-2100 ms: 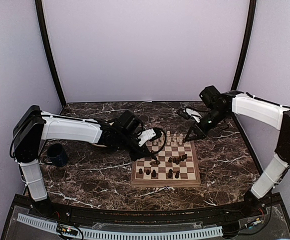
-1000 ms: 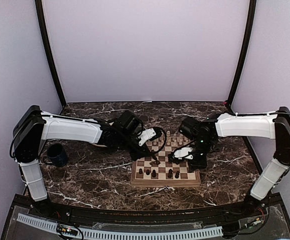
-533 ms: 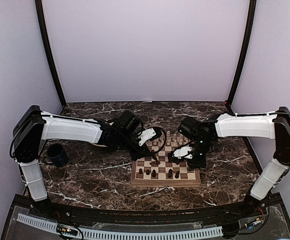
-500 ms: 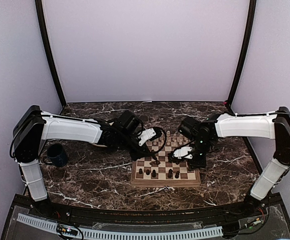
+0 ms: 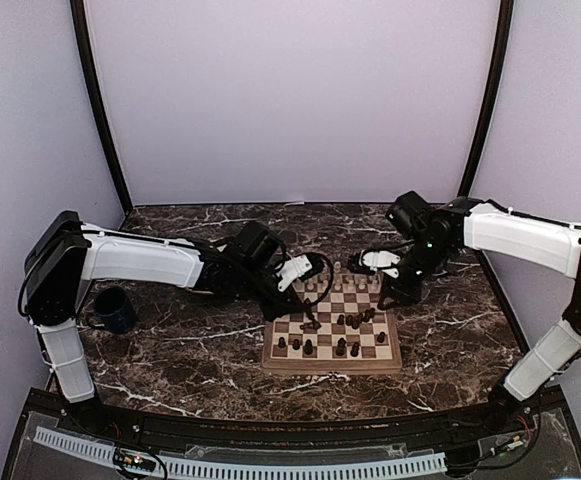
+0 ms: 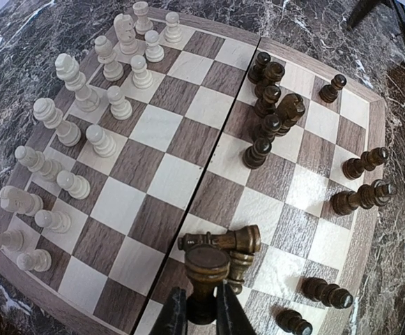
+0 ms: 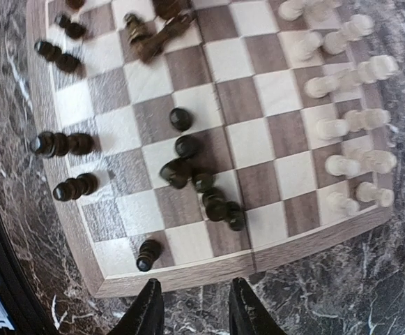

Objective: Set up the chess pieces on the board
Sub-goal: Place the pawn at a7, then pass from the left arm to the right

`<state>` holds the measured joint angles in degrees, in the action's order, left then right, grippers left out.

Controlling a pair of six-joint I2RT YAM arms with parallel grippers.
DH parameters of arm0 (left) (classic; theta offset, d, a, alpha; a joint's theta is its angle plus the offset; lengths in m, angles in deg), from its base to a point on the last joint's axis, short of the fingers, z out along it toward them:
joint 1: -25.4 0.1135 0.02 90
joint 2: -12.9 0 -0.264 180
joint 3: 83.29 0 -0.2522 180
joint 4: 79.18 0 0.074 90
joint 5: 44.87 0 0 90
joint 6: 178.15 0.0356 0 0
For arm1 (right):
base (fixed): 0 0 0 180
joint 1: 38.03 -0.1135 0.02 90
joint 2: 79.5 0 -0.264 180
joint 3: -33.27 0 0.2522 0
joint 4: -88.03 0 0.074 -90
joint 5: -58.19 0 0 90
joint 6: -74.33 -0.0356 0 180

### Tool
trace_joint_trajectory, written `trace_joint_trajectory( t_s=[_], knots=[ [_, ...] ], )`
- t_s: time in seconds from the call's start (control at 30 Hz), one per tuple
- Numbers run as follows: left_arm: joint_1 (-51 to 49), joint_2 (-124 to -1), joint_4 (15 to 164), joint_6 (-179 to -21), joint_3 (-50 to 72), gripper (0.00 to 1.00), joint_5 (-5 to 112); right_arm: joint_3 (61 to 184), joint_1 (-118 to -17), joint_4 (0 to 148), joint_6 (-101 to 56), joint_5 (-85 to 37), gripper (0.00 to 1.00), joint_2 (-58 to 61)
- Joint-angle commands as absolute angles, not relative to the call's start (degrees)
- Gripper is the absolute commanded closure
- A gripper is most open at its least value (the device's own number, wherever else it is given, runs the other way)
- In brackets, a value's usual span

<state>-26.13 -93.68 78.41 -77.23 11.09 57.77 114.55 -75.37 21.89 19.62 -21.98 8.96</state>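
Top view: you're mid-setup. The board [image 5: 330, 366] sits center on the dark veined marble table [image 5: 200, 340]. The pale pieces [image 5: 340, 272] are ranked along its far edge, while the dark pieces [image 5: 348, 320] are scattered mid-board and along the near edge. The left gripper [image 5: 310, 318] is low over the board's left side, and the right gripper [image 5: 388, 292] is at the far right corner. The mug [image 5: 115, 310] sits well apart on the left.

Left wrist: the jaws of the left gripper [image 6: 201, 314] are clamped on a dark piece [image 6: 208, 269] of turned, glossy wood with a round head. A toppled piece [image 6: 219, 242] lies just beyond it, touching or nearly so. The pale pieces [image 6: 109, 143] stand in two rows on the board [image 6: 174, 181].

Right wrist: the right gripper [image 7: 192, 310] has its fingers apart w/ nothing between them, over marble just off the edge of the board [image 7: 247, 105]. The dark pieces [image 7: 202, 181] are bunched (some tipped).

Next, I'd judge, you set the held piece upright on a home square. It's narrow-based and slick, so lower it straight and open slowly. After that, the right arm needs to work through the bunched dark pieces one at a time.
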Motion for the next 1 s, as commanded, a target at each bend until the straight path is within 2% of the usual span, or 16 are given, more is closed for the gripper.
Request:
trace_joint_trajectory(
  t_s=[0.0,0.23,0.4,0.63,0.8,0.97],
  knots=[
    [-25.9,-89.2,81.3,-78.4,12.7,1.0,59.0,117.1,-70.4,26.8,16.6,-10.9,0.67,6.8],
    [-25.6,-85.6,88.6,-81.1,16.2,1.0,61.0,118.1,-65.7,37.4,6.1,3.0,0.63,8.3],
    [-25.5,-82.7,93.9,-84.3,17.5,0.99,63.5,120.3,-64.1,40.6,-1.6,13.9,0.59,13.6],
    [-25.5,-79.1,109.1,-93.5,23.2,1.0,64.6,122.3,-62.9,43.3,-11.4,28.9,0.51,19.8],
    [-25.5,-78.9,115.3,-96.3,24.7,1.0,64.9,120.2,-62.5,53.9,-25.4,41.0,0.44,22.5],
    [-25.5,-79.5,117.0,-96.6,24.5,1.0,64.9,116.7,-62.6,66.9,-38.7,45.8,0.42,23.4]
  ],
)
